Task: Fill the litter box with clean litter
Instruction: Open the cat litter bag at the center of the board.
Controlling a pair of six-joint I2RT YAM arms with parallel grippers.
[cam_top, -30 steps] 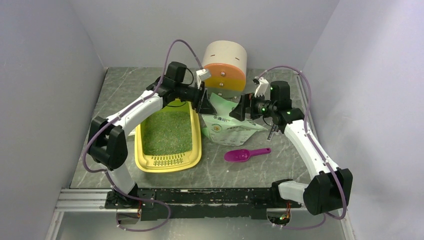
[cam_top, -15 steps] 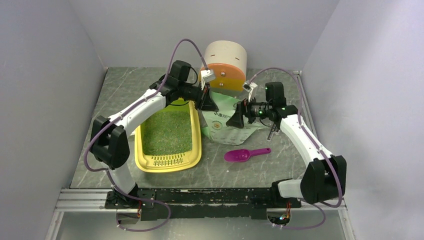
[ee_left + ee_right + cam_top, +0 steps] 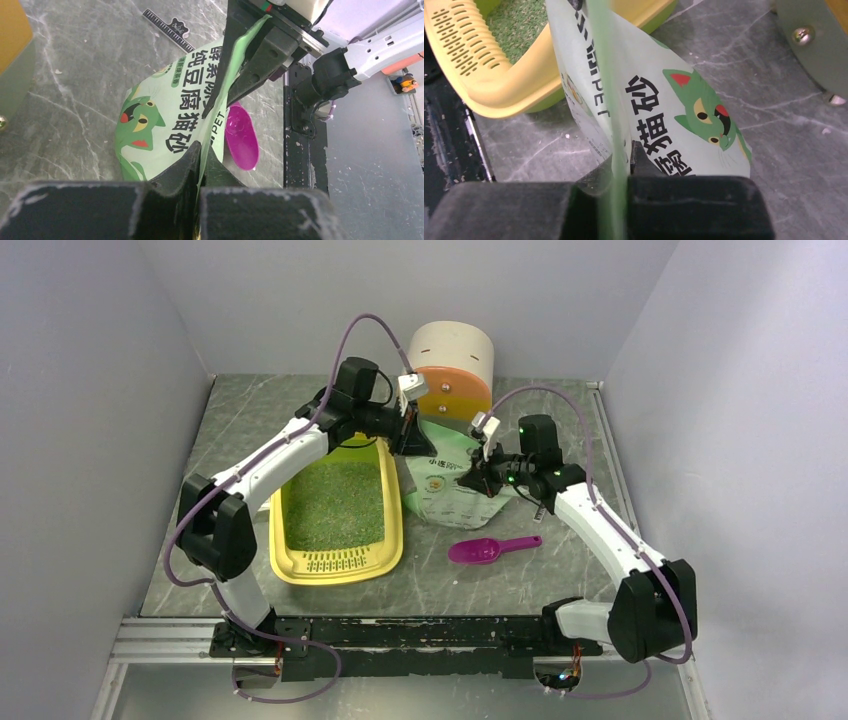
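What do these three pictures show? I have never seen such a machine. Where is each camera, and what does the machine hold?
Two white robot arms are bolted at the near edge of the grey table. One picture comes from a fixed camera above; the other two come from cameras on the wrists. On it lie a yellow plastic litter box holding greenish-grey litter granules, a magenta plastic scoop and a round beige-orange cabinet. The left gripper and the right gripper are shut on the top edge of a pale green printed plastic bag.
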